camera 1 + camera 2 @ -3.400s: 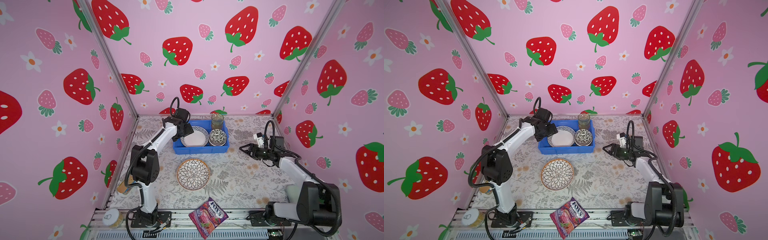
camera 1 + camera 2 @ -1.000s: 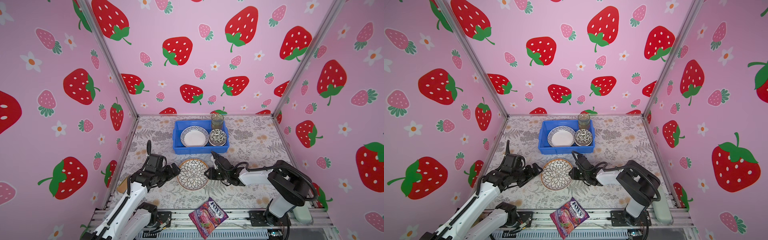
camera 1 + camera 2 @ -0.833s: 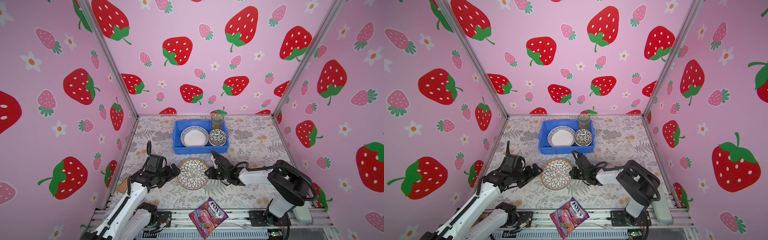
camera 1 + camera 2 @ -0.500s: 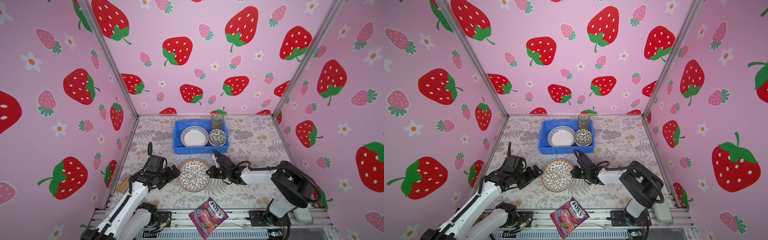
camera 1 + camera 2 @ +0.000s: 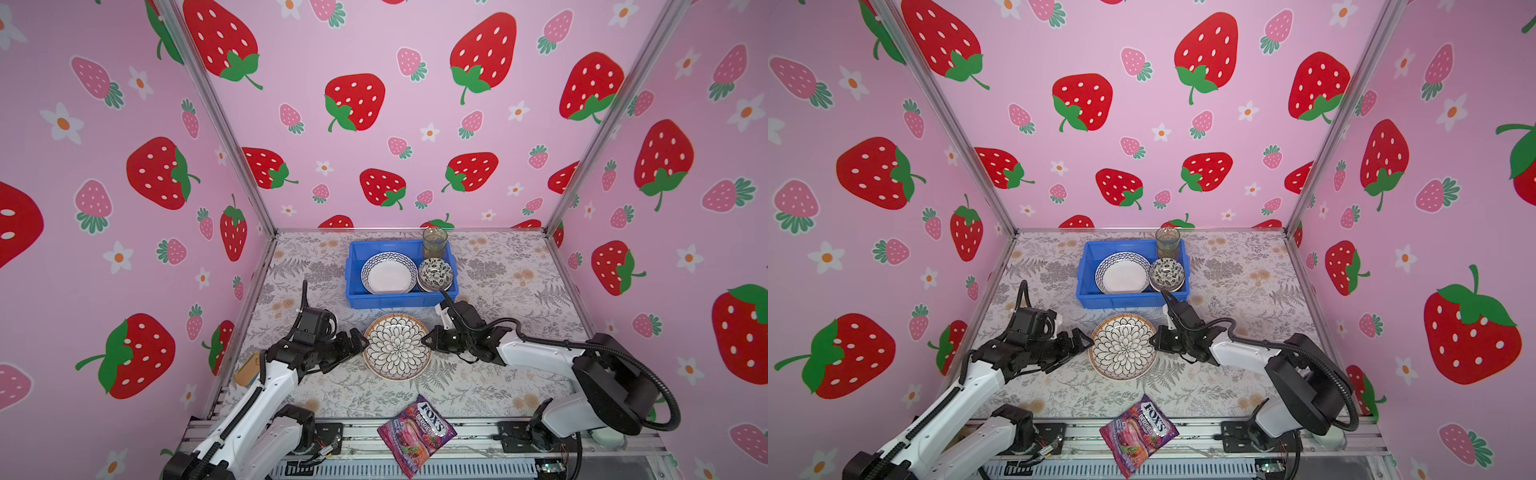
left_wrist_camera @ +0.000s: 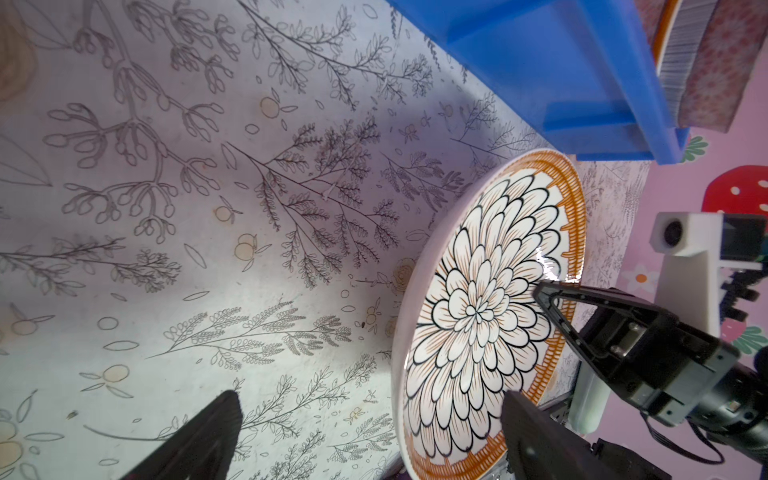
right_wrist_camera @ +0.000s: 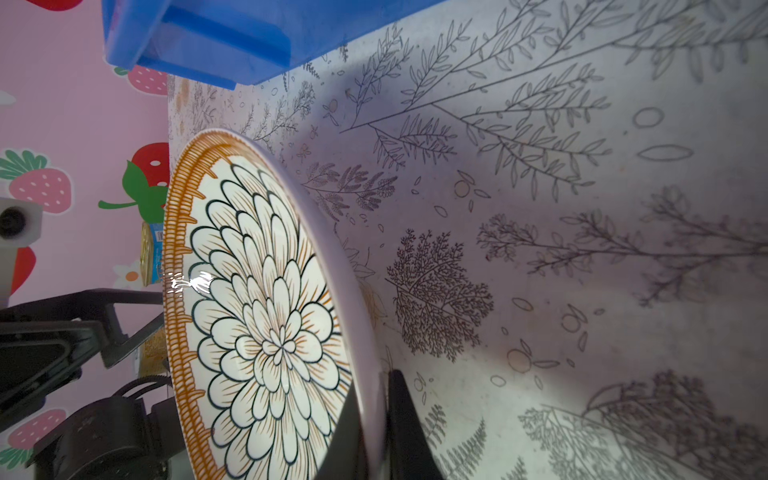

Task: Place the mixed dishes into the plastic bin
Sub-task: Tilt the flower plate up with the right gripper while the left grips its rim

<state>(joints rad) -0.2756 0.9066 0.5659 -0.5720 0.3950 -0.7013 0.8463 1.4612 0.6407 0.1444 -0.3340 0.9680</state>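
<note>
Right wrist view: round, shiny petal plate [image 7: 270, 332] with an orange ribbed edge, on the leafy surface [image 7: 540, 249] near the smooth blue plastic bin [image 7: 232, 33]; right claw [image 7: 374, 424] pinches its thin rim; left claw [image 5: 360, 338] gapes wide at its other side; bin mostly cut off.

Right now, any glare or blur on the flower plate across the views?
Right wrist view: bright glint on the plate rim; right claw blurred up close. Left wrist view: similar glint beside that claw, bin soft. Both top views: sharp, evenly lit.

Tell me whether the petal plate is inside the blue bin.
No, the petal plate is outside the blue bin, in front of its near wall.
</note>
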